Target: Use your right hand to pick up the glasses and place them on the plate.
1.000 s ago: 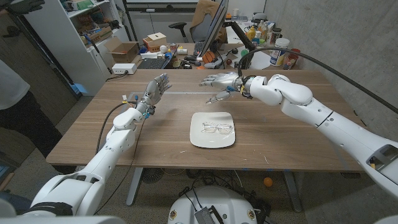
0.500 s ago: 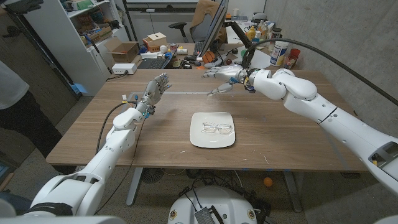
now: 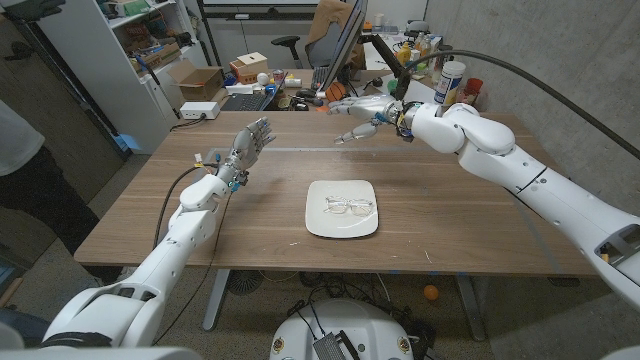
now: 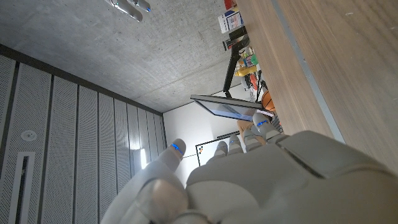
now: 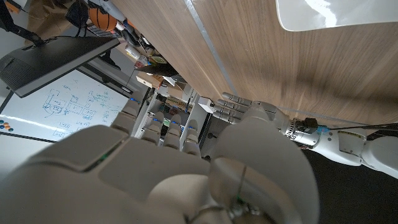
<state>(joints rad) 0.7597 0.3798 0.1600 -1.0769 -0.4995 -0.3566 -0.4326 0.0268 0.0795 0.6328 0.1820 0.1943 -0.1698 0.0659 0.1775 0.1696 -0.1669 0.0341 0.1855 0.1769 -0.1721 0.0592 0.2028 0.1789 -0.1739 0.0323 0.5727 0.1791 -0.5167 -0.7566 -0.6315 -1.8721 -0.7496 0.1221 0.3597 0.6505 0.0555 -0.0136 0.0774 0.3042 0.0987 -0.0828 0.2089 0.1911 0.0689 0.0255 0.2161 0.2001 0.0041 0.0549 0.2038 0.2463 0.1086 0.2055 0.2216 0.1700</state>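
Note:
The clear-framed glasses (image 3: 349, 207) lie on the white square plate (image 3: 342, 209) in the middle of the table. My right hand (image 3: 362, 109) hovers above the table's far edge, well beyond the plate, fingers spread and holding nothing. My left hand (image 3: 249, 141) stands raised over the far left of the table, fingers apart and empty. A corner of the plate (image 5: 336, 14) appears in the right wrist view, and my left hand (image 5: 249, 113) shows there too, past my right hand (image 5: 155, 180). In the left wrist view my left hand (image 4: 249, 180) holds nothing.
The wooden table (image 3: 450, 210) has bare room around the plate. Bottles and cans (image 3: 448, 82) stand beyond the far right corner. Boxes (image 3: 200, 85), a chair and shelves crowd the space behind. A person (image 3: 25, 170) stands at the left edge.
My right hand has risen and drawn back from over the table towards its far edge, still empty. The glasses stay on the plate; my left hand has not moved.

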